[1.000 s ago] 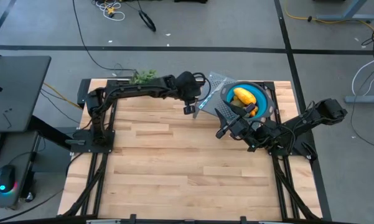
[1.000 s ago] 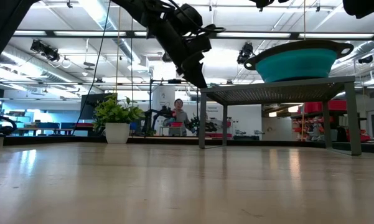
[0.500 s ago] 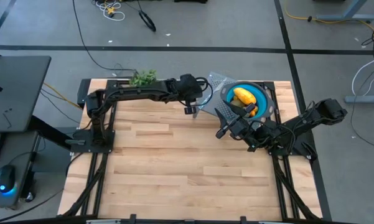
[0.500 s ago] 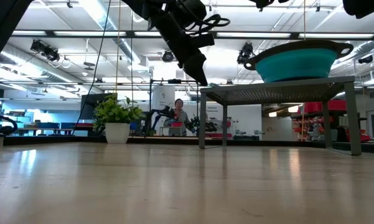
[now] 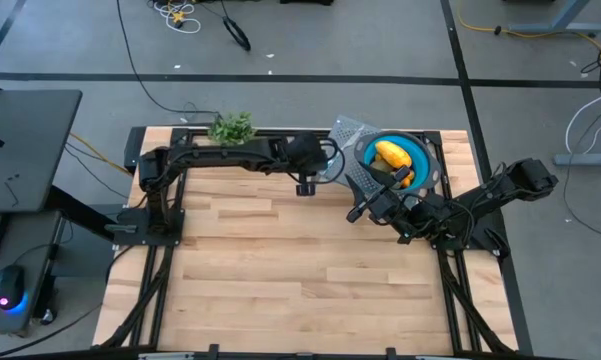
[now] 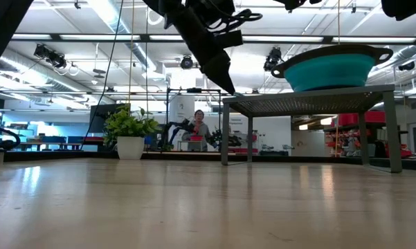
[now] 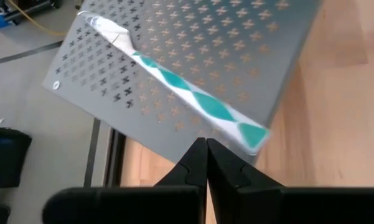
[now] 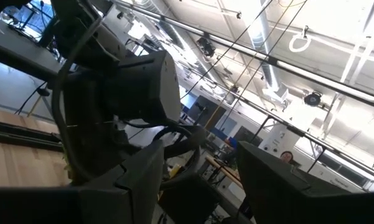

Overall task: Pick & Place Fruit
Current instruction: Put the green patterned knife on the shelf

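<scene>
- High view: the yellow fruit (image 5: 388, 154) lies in the teal bowl (image 5: 421, 154), which stands on a perforated metal rack (image 5: 348, 133) at the far edge of the tabletop (image 5: 280, 250). An orange piece (image 5: 403, 178) shows at the bowl's near rim. The left gripper (image 5: 305, 187) hangs over the tabletop just beside the rack's left end, with the fruit off to its right. The right gripper (image 5: 358, 212) sits near the bowl's front edge, so the right arm is the nearer one to the fruit. The yellow fruit's long axis runs slantwise across the bowl. A leafy green sprig (image 5: 231, 126) lies well apart, near the left arm's base.
- Low view: the bowl (image 6: 332, 67) stands high on the rack (image 6: 311, 104), so the fruit inside is hidden. One dark arm comes down to the rack's left corner; it is the left one, judging by the high view.
- Left wrist view: the fingers (image 7: 196, 158) are pressed together with nothing between them. Just ahead lies a slim white and teal knife (image 7: 180, 84) on the rack (image 7: 249, 56), its long axis slanting across the fingers' line. No fruit shows here.
- Right wrist view: the fingers (image 8: 271, 180) stand apart, holding nothing that I can see. They face the other arm and the room; neither bowl nor fruit is in sight.
</scene>
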You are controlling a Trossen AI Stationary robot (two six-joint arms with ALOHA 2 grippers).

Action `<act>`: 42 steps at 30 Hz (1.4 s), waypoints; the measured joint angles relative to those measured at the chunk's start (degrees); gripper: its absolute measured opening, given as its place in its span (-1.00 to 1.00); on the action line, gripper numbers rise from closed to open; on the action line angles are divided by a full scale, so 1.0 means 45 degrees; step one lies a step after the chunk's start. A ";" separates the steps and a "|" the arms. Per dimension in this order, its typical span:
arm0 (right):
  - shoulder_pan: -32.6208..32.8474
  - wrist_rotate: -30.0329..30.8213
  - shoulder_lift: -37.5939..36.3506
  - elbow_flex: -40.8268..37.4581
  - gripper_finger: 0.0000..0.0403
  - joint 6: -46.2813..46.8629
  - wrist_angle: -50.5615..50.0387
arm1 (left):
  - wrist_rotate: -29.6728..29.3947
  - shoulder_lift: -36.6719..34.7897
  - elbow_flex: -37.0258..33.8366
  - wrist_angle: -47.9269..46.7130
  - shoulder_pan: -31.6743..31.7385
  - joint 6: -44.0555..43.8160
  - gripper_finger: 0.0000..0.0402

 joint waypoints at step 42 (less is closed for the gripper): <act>0.0004 -0.0002 0.0000 0.0000 0.05 0.0000 -0.0066 | 0.1737 -0.0007 -0.0083 0.0403 -0.0220 -0.1061 -0.97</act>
